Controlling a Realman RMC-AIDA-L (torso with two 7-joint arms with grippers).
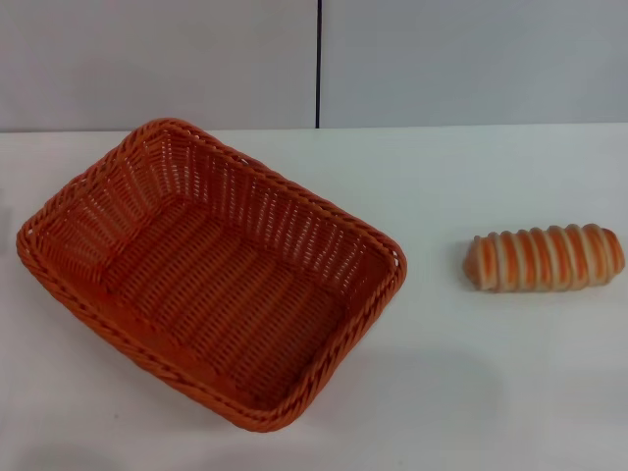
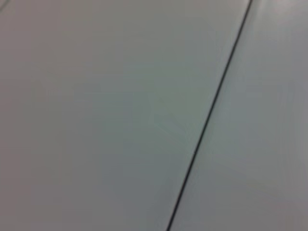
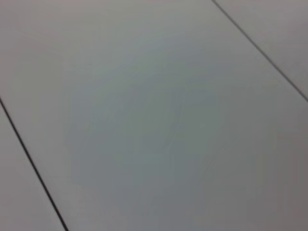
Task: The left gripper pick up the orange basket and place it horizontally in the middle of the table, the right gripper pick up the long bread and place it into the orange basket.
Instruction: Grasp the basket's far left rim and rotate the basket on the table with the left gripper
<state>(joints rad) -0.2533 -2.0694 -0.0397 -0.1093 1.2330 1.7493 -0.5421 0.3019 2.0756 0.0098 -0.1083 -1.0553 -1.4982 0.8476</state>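
Observation:
The orange basket (image 1: 211, 270) lies on the white table (image 1: 471, 373) at the left, turned at a slant, with nothing inside it. The long bread (image 1: 545, 258), cream with orange-brown stripes, rests on the table at the right, well apart from the basket. Neither the left gripper nor the right gripper shows in the head view. Both wrist views hold only a plain grey panelled surface with a thin dark seam (image 2: 211, 115) (image 3: 29, 163); no fingers appear in them.
A grey wall with a vertical dark seam (image 1: 318, 64) stands behind the table's far edge. Bare tabletop lies between the basket and the bread and along the near edge.

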